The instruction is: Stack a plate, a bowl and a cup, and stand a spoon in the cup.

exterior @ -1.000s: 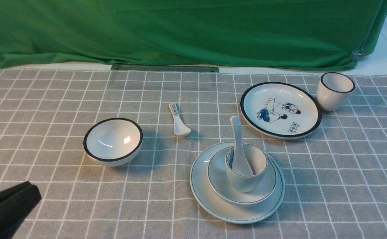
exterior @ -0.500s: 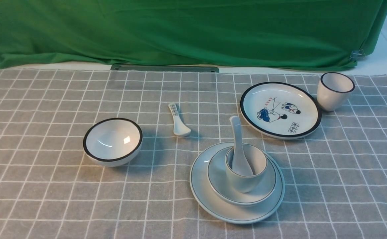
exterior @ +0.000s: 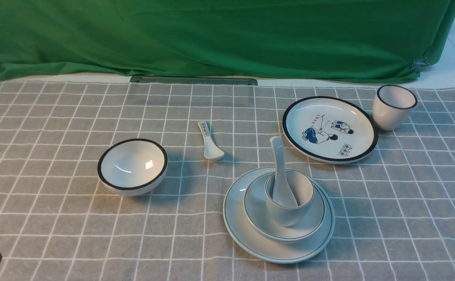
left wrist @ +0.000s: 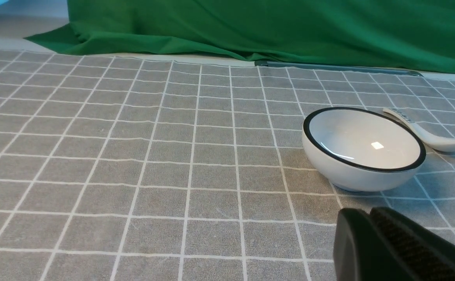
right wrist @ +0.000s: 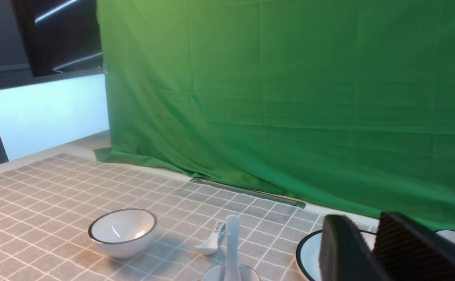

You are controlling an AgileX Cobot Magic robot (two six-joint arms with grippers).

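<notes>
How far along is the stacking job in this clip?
It looks complete: the bowl sits on the plate, the cup stands in the bowl, and the spoon leans upright in the cup. Nothing is in hand; the left pincer is shut and empty. Nothing appears left.

Plate print: the black-rimmed plate (exterior: pixel 330 129) carries cartoon figures, small red marks above them and a dark boxed mark near its rim; none can be read.
Spoon print: the marked spoon (exterior: pixel 210 143) has dark characters on its handle, too small to read.
</notes>
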